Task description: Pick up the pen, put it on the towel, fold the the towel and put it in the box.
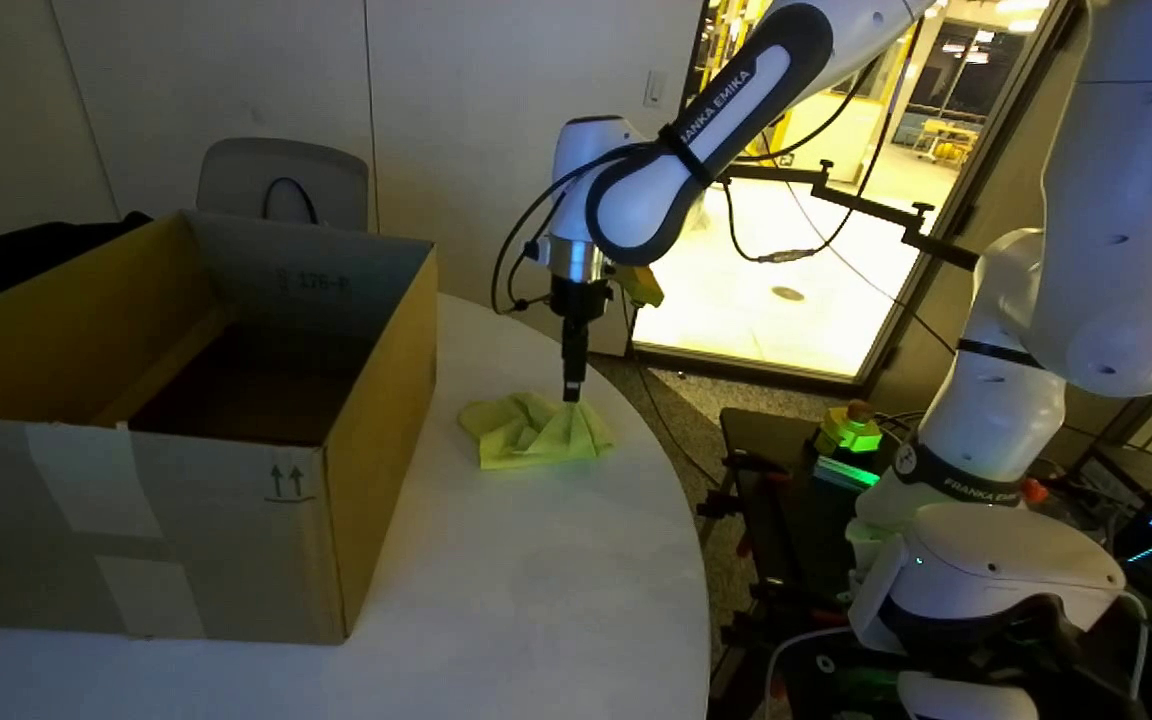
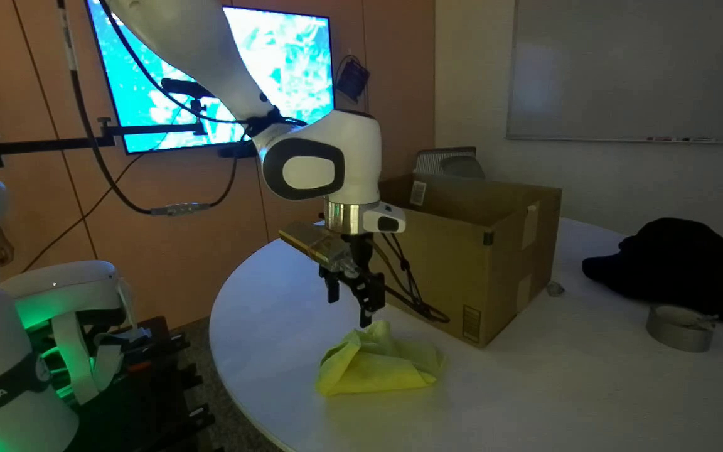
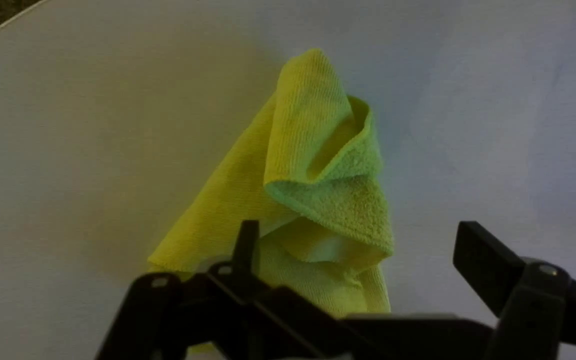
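The yellow-green towel [image 1: 536, 435] lies bunched and partly folded over itself on the white table. It also shows in the other views [image 2: 377, 370] [image 3: 313, 140]. My gripper [image 1: 573, 388] points down just above the towel, its fingers apart and nothing held between them. In the wrist view the gripper [image 3: 358, 227] has one finger over the towel and the other over bare table right of it. The gripper is also seen open in an exterior view [image 2: 350, 311]. The brown cardboard box [image 1: 136, 520] stands open beside the towel, also visible here [image 2: 443, 270]. The pen is out of view or hidden.
The round white table [image 1: 536, 610] has its curved edge near the towel on the robot's side. A tape roll [image 2: 680, 328] and a black cloth heap [image 2: 694, 270] lie beyond the box. A grey chair [image 1: 286, 180] stands behind the box.
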### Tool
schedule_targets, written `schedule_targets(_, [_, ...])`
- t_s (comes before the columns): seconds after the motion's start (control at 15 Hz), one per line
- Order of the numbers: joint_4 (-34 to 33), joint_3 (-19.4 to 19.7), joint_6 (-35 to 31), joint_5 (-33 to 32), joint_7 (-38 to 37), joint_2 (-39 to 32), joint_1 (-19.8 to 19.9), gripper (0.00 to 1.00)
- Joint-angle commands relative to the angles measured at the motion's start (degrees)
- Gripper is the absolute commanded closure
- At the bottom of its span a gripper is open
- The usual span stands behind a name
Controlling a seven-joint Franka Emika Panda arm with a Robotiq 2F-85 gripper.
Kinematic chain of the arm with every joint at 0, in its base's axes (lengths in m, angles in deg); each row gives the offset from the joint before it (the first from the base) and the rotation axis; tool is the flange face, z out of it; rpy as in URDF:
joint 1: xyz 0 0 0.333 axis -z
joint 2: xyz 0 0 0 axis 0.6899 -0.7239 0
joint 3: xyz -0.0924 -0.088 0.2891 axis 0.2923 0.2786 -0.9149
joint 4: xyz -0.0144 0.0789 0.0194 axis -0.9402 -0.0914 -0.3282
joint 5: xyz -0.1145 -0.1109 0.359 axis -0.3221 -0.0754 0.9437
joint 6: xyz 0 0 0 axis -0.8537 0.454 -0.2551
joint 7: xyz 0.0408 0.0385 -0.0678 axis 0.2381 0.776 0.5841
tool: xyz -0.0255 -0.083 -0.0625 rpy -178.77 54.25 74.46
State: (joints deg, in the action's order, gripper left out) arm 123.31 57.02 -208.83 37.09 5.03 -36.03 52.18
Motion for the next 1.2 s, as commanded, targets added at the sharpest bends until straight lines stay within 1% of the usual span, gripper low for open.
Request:
schedule_targets(0.0, [-3.5,-0.9,3.1,-0.9,0.0,-3.7,-0.5,0.00])
schedule_targets(0.2, [-4.9,-1.5,1.2,-2.6,-2.0,-8.1,-1.9,0.00])
schedule_targets(0.4, [-6.8,-1.8,0.9,-5.0,-3.4,-12.1,-2.8,0.00])
schedule_targets(0.67, [-8.7,-1.2,0.2,-8.0,-5.1,-16.6,-3.2,0.00])
schedule_targets(1.0, [-9.0,0.2,-7.6,-10.9,-8.2,-20.6,-3.2,0.00])
schedule_targets(1.13, [-9.2,0.7,-9.4,-11.8,-9.1,-21.9,-3.5,0.00])
